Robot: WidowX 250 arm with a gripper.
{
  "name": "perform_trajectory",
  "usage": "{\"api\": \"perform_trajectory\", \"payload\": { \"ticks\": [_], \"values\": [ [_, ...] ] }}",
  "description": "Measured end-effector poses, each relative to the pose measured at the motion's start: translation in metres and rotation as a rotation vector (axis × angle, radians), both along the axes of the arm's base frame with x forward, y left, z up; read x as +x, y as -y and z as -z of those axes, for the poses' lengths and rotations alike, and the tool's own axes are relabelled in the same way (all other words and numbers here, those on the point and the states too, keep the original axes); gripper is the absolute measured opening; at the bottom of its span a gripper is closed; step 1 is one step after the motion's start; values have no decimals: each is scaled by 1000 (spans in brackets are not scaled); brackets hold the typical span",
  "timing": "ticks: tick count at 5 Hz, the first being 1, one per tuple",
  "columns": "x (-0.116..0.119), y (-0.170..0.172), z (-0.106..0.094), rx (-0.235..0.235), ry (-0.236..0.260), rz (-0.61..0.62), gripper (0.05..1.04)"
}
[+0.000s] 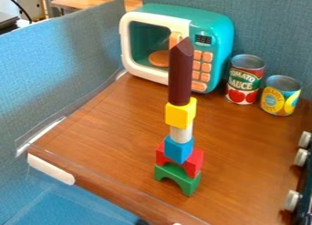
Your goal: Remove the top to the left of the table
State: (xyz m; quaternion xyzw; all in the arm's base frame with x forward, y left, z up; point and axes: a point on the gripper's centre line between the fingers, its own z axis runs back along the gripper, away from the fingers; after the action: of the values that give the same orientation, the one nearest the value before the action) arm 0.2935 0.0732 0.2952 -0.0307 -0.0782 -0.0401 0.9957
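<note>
Though the block tower (181,115) overlaps the microwave (211,47), they seem apart.

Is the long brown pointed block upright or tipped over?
Upright: the brown block stands on the yellow cube-shaped block, its point upward.

A: anyone able to read the labels here? I've got "TOMATO SAUCE" in pale caps on the taller can (245,80), pretty clear tbh.
B: yep, same. The shorter yellow-and-blue can (280,95) has curved lettering too, but it's too blurry for me to call.
A: fair. And the toy microwave (221,32)?
B: its little dark display (203,39) looks like "888" to me.
</note>
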Motion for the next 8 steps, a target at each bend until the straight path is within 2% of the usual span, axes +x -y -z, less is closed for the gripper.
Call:
{"api": "perform_trajectory", "payload": {
  "ticks": [1, 2, 3, 4, 6, 8],
  "values": [
    [1, 23, 22, 11, -48, 97, 1001],
    [3, 51, 43, 56, -93, 183, 1001],
    [6, 62, 50, 90, -90, 204, 1001],
    [7, 68, 49, 87, -85, 209, 1001],
    [-4, 59, 57, 113, -169, 164, 1001],
    [-13, 49, 80, 122, -238, 135, 1001]
  ]
}}
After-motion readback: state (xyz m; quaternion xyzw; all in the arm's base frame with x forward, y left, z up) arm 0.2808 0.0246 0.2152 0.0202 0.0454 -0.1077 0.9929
